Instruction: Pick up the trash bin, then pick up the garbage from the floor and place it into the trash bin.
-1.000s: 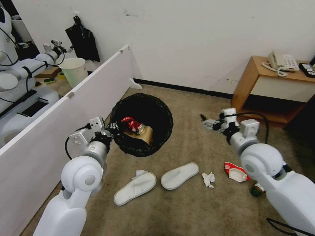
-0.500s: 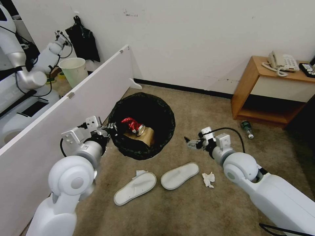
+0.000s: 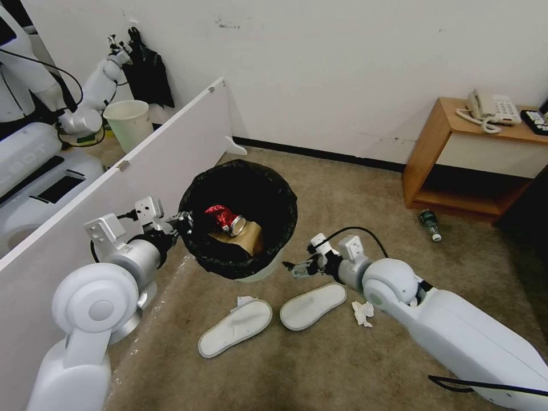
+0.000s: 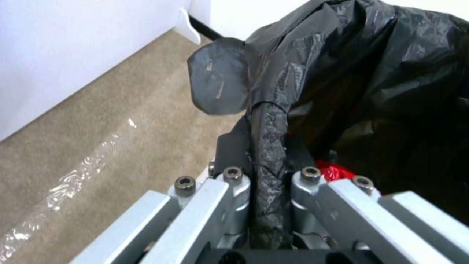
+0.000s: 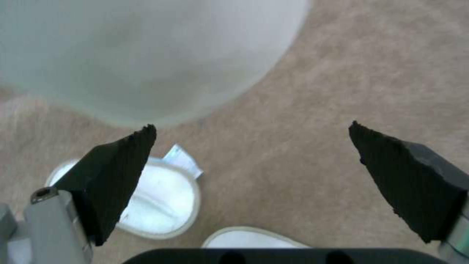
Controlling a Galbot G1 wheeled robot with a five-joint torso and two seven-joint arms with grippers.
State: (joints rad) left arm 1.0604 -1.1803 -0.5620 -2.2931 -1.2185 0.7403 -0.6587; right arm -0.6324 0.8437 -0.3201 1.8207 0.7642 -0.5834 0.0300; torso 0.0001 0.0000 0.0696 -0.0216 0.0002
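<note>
The trash bin (image 3: 240,166), white with a black bag over its rim, hangs tilted just above the carpet. My left gripper (image 3: 184,220) is shut on its near-left rim; in the left wrist view the bag-covered rim (image 4: 266,121) is pinched between the fingers. A crushed red can (image 3: 224,217) and a brown paper bag (image 3: 242,241) lie inside. My right gripper (image 3: 292,268) is open, low beside the bin's white wall (image 5: 146,55) and over two white slippers (image 3: 235,326) (image 3: 313,305). A crumpled tissue (image 3: 362,313) lies by the right arm. A green-labelled bottle (image 3: 429,222) lies near the table.
A white partition (image 3: 142,171) runs along the left, with another robot (image 3: 34,114) and an unlined bucket (image 3: 128,123) behind it. A wooden side table (image 3: 456,131) at the right carries a telephone (image 3: 491,108) and a remote (image 3: 534,120). Open carpet lies in front.
My right arm has swung left and down from the right side to just above the slippers, gripper open. The bin has shifted slightly left in the left gripper. The bottle came into view.
</note>
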